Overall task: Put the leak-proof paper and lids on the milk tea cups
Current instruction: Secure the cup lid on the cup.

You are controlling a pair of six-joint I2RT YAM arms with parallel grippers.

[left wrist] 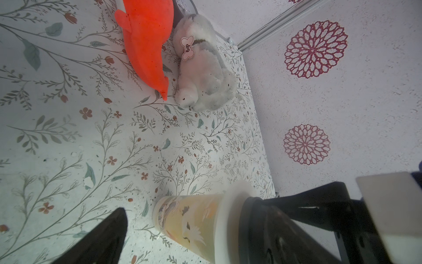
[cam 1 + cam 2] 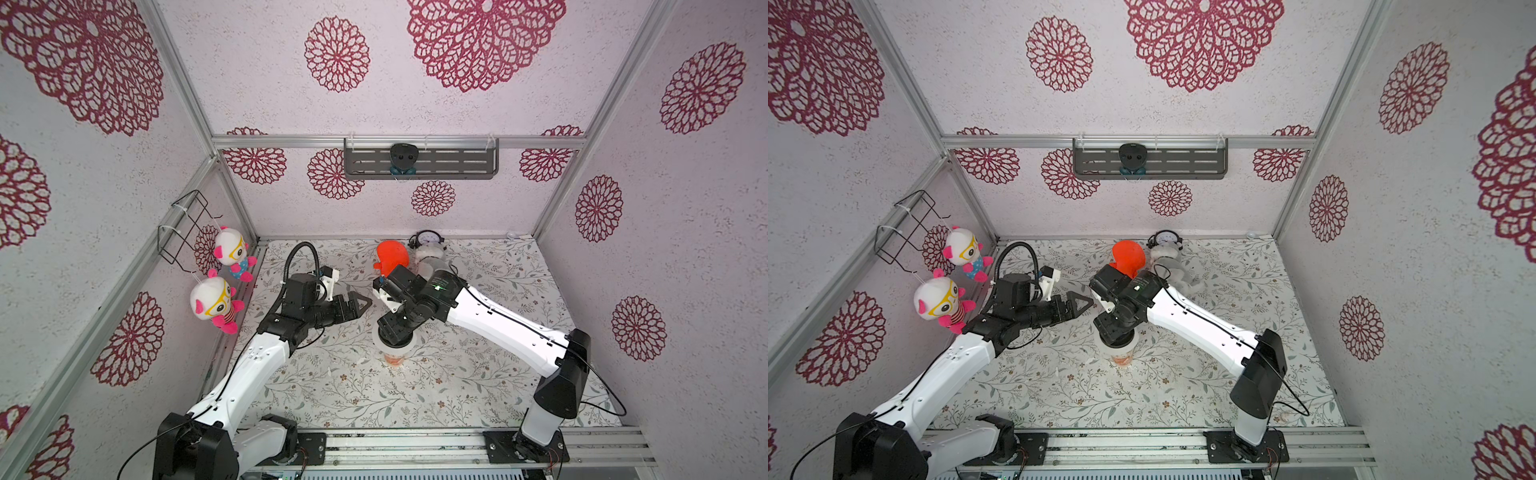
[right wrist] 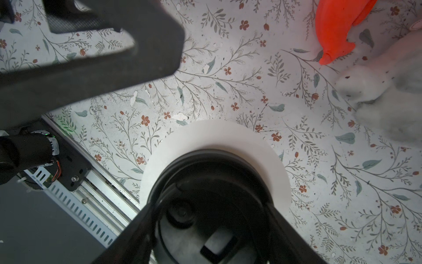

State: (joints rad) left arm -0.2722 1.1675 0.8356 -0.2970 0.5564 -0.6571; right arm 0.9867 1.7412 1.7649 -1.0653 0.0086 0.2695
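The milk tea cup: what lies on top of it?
The leak-proof paper lies on the cup, and a black lid on the paper. The inside is hidden.

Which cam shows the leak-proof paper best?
Right wrist: the leak-proof paper shows as a broad white collar around the black lid, its outline clear. Left wrist shows it edge-on, between lid and milk tea cup rim. Both top views give only slivers beneath the right pincer.
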